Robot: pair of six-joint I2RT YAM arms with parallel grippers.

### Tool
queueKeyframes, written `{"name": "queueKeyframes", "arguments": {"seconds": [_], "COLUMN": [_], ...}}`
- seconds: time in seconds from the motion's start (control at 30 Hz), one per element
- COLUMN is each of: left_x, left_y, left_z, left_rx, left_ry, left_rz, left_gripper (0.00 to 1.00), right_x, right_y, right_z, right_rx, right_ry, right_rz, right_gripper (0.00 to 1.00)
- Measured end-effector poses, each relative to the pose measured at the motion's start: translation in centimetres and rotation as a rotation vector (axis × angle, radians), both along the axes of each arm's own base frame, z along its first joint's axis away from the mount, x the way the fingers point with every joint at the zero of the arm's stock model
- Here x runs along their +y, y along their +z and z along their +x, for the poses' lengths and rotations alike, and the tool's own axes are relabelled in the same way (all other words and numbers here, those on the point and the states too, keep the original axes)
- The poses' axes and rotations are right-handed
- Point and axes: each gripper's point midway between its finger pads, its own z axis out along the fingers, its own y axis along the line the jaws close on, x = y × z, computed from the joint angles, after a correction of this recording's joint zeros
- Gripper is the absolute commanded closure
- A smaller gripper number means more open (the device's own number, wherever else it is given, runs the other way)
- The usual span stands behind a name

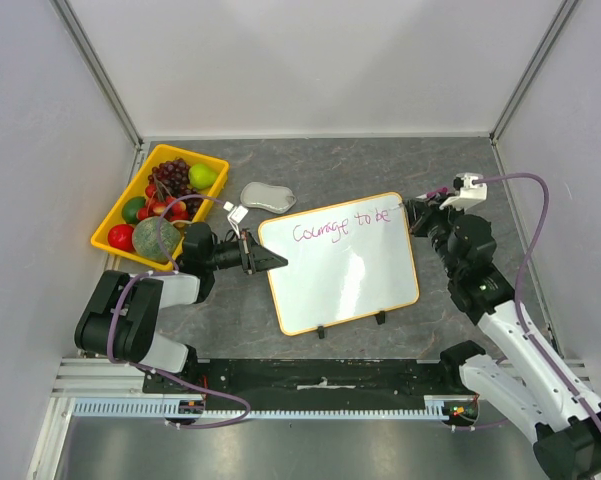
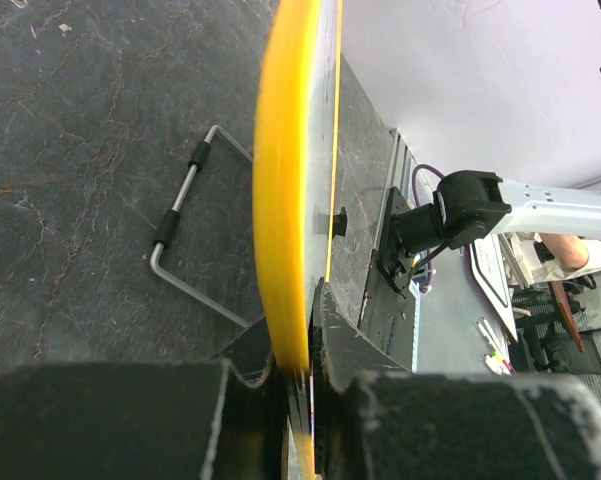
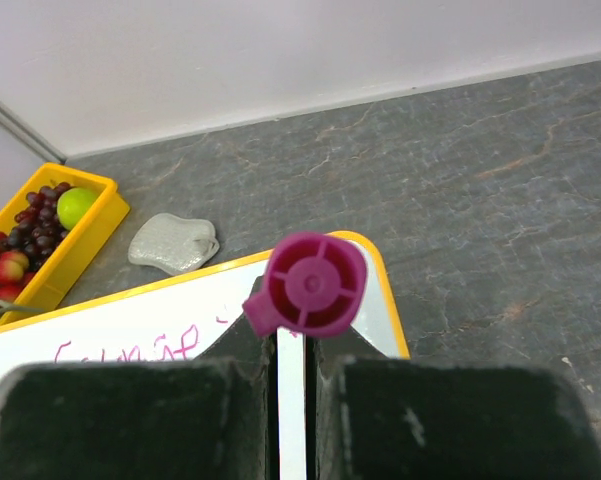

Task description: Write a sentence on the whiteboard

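Stiff, light and probably slippery, the whiteboard (image 1: pixel 345 265) holds best by its rim, clamped between the fingers of the left gripper (image 2: pixel 300 400); the right gripper (image 3: pixel 292 400) pinches the marker (image 3: pixel 307 283).

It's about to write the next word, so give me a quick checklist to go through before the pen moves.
1. Left pincer clamped on the whiteboard at its left edge: ok.
2. Right pincer shut on the purple marker: ok.
3. Marker tip on the board: cannot tell, the tip is hidden.
4. Sentence legible, reads "Courage to be": ok.
5. Room left on that line: not ok, the writing nearly reaches the right rim; there is bare white below.
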Motion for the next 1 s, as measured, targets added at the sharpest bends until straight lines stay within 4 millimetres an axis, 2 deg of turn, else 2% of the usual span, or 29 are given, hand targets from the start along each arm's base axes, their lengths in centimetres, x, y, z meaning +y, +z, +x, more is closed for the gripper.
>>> {"name": "queueKeyframes", "arguments": {"seconds": [0.43, 0.77, 1.0], "left_x": [0.0, 0.0, 0.0], "left_y": [0.0, 0.0, 0.0], "left_z": [0.0, 0.0, 0.0], "left_rx": [0.0, 0.0, 0.0], "left_ry": [0.0, 0.0, 0.0], "left_rz": [0.0, 0.0, 0.0], "left_gripper": [0.98, 0.98, 0.98], "right_x": [3.4, 11.0, 14.3], "right_y": [-2.0, -3.2, -3.5], "right_z": [0.2, -2.9, -5.2], "right_rx": [0.055, 0.073, 0.06], "right_ry": [0.143, 0.339, 0.408], "right_rz": [-0.018, -0.055, -0.097], "right_gripper": [1.0, 1.0, 1.0]}}
